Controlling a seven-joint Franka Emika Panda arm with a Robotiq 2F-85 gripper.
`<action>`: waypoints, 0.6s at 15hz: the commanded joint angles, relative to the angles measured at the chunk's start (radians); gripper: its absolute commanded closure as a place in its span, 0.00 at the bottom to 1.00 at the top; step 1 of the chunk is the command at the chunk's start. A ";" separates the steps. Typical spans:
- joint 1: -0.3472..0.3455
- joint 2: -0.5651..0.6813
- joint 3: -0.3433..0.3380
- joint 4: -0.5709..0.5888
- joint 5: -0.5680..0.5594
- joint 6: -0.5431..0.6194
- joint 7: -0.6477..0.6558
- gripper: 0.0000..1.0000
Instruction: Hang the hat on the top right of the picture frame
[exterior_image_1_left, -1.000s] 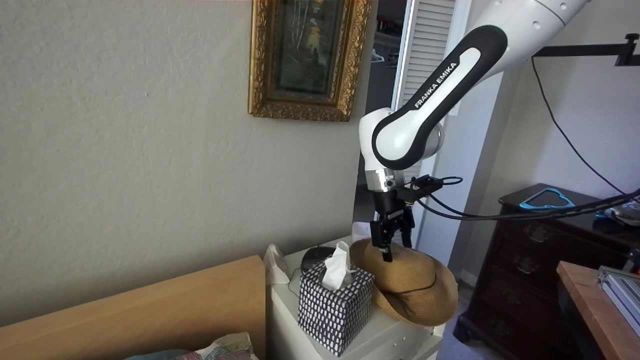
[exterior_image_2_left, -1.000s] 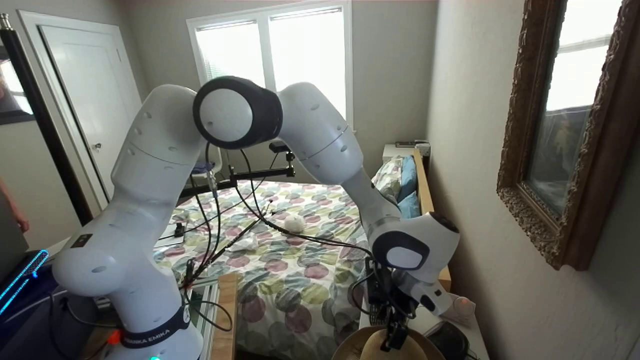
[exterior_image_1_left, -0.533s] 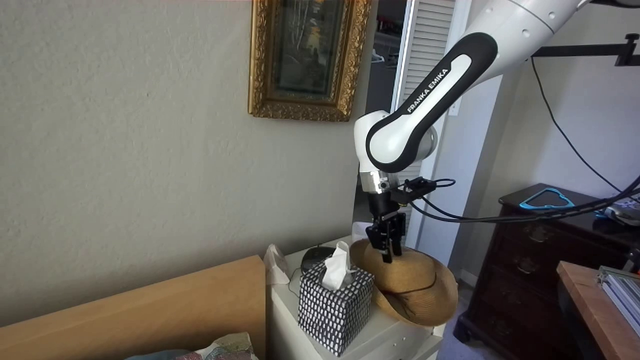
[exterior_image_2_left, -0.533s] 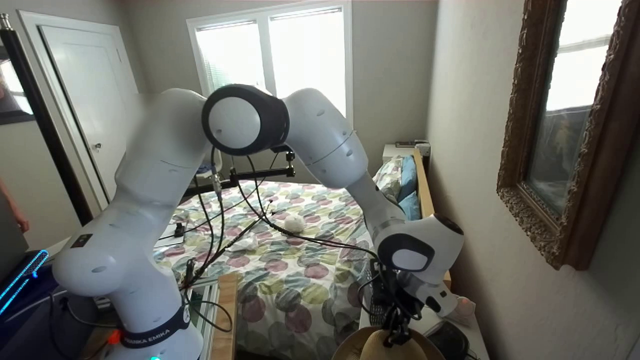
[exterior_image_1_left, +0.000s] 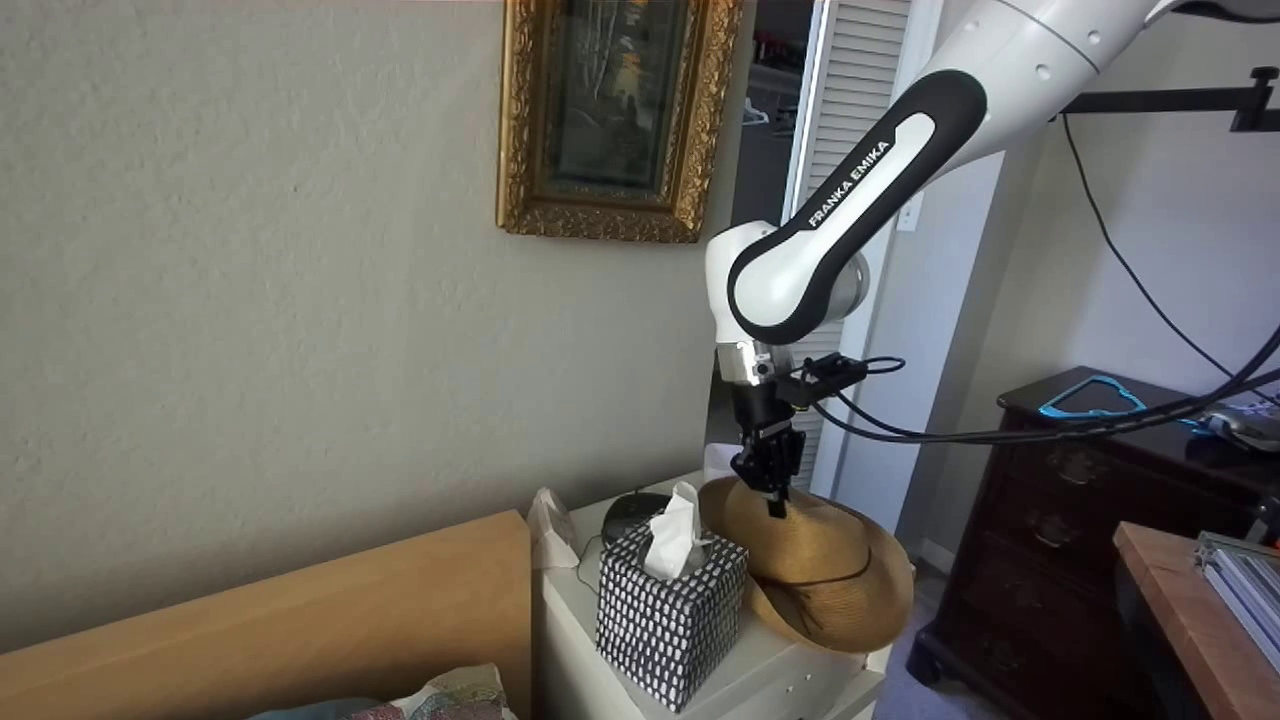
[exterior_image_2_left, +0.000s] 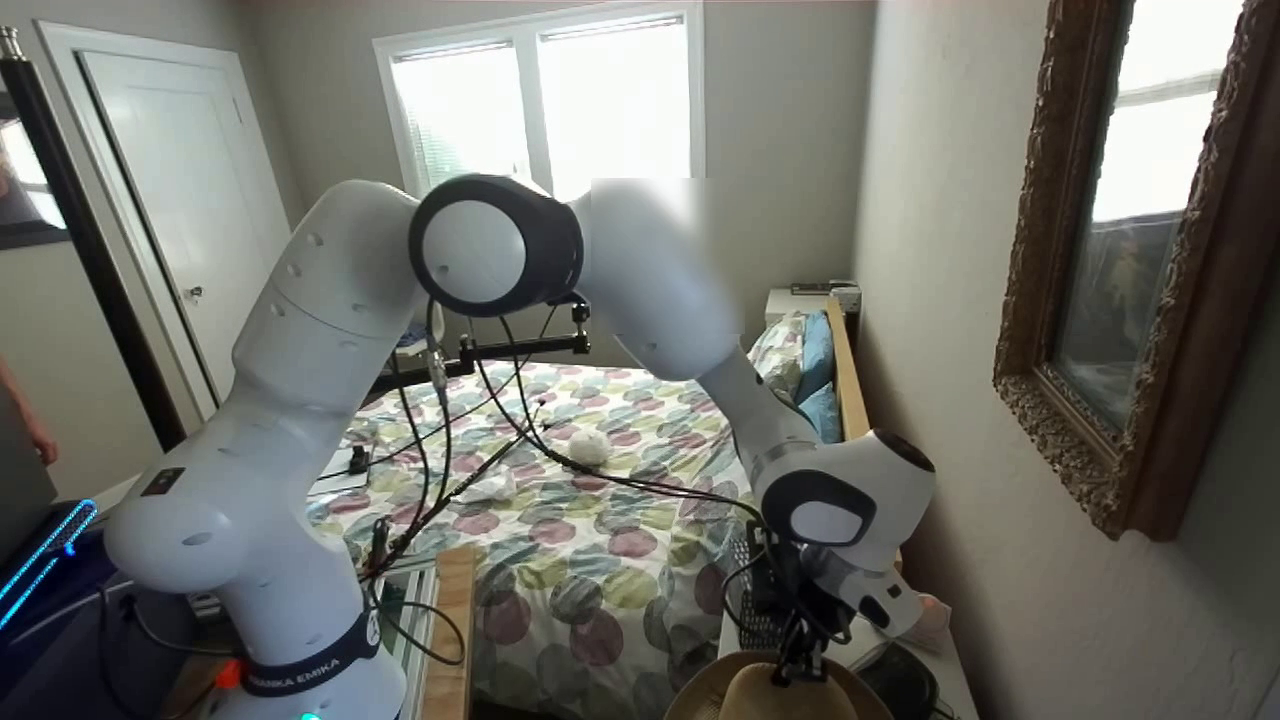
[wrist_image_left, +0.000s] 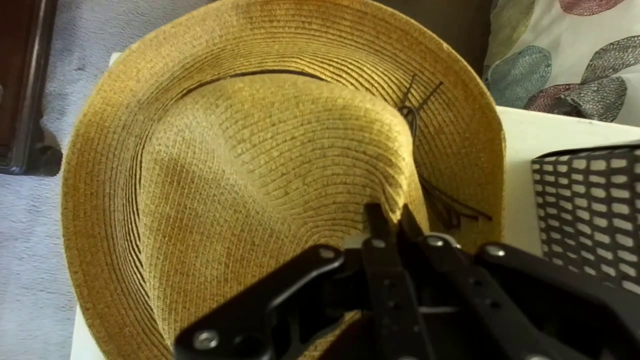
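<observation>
One tan straw hat (wrist_image_left: 270, 170) rests crown up on the white nightstand (exterior_image_1_left: 775, 662), its brim reaching past the right edge as I face the wall (exterior_image_1_left: 350, 300), and the black gripper (wrist_image_left: 391, 210) stands over it, both fingers clamped on a pinched fold of the crown. That fold looks small to me, so a quick lift could let the weight of the wide brim drag the straw free. Just to the left, with a strip of nightstand showing between, stands the patterned tissue box (exterior_image_1_left: 665, 610), which a sideways swing of the hat might knock over. High on that wall, left of the hat, hangs the gilded picture frame (exterior_image_1_left: 600, 220), its top right corner out of my sight; there the brim could catch on the carved edge if the hat comes in too low.
</observation>
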 joint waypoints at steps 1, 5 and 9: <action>-0.008 -0.059 -0.014 -0.031 0.000 0.004 0.006 0.98; -0.024 -0.164 -0.039 -0.097 0.002 0.005 -0.004 0.98; -0.056 -0.284 -0.048 -0.172 0.024 -0.003 -0.008 0.98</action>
